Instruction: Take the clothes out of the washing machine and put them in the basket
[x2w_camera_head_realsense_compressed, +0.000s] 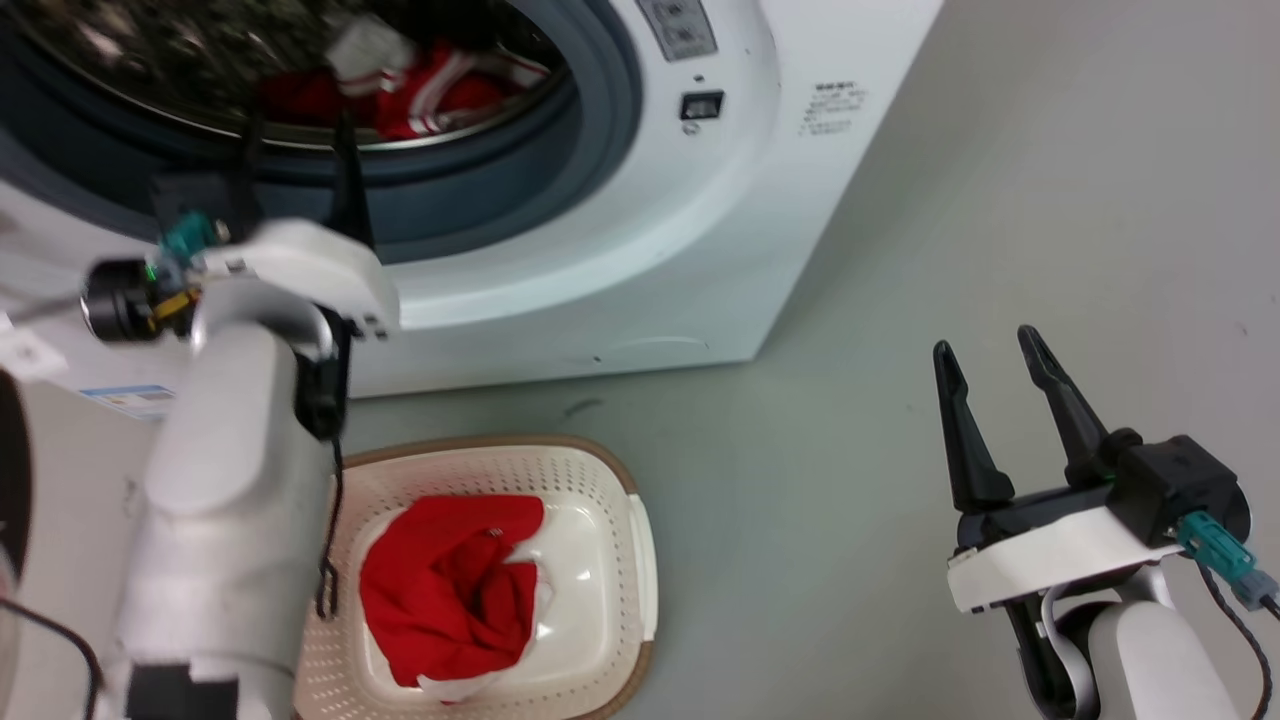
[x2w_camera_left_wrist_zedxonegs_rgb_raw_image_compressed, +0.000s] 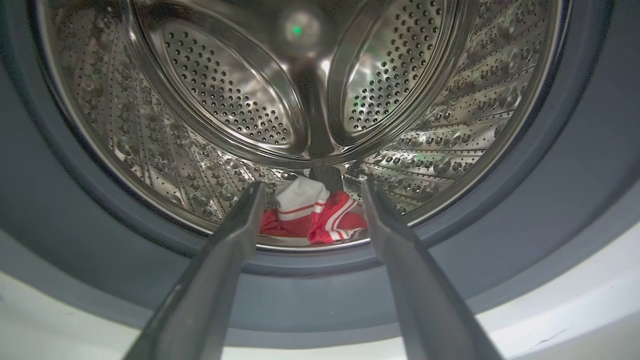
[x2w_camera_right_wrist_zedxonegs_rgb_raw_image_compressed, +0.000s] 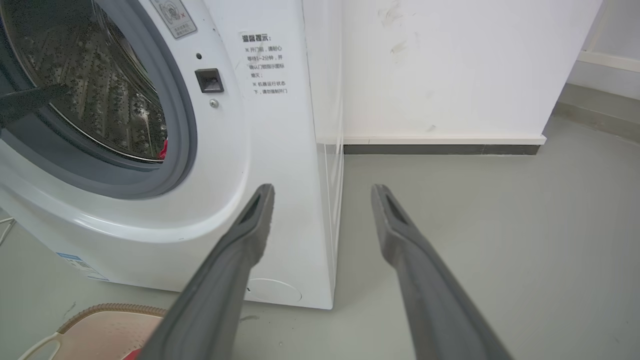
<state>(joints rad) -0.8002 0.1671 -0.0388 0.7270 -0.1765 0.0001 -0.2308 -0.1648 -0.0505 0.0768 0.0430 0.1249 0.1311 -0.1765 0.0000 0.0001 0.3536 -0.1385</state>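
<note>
At the drum mouth, left hand: released and empty, fingers spread wide. We aim it straight into the opening, and the gap looks wide enough to take a fold of cloth.
Jersey: red with white stripe trim, bunched low at the front of the drum. In the left wrist view it sits between our two fingers and beyond the tips, untouched.
Seal: grey rubber ring around the opening. In the head view our left fingers cross its lower lip, so we judge the hand is only just entering.
Washer: its opening is clear for the arm to reach in.
Basket: on the floor just before the washer, beside our left forearm. We judge it stands there to keep the carry short.
Red garment: heaped inside the basket, so part of the job is done.
Right hand: released and empty, held over bare floor well apart from the opening. We judge it waits there to leave the left arm room.
Next: reach lower and deeper, then close on the jersey. The cloth is soft, so a shallow pinch may slip.
</note>
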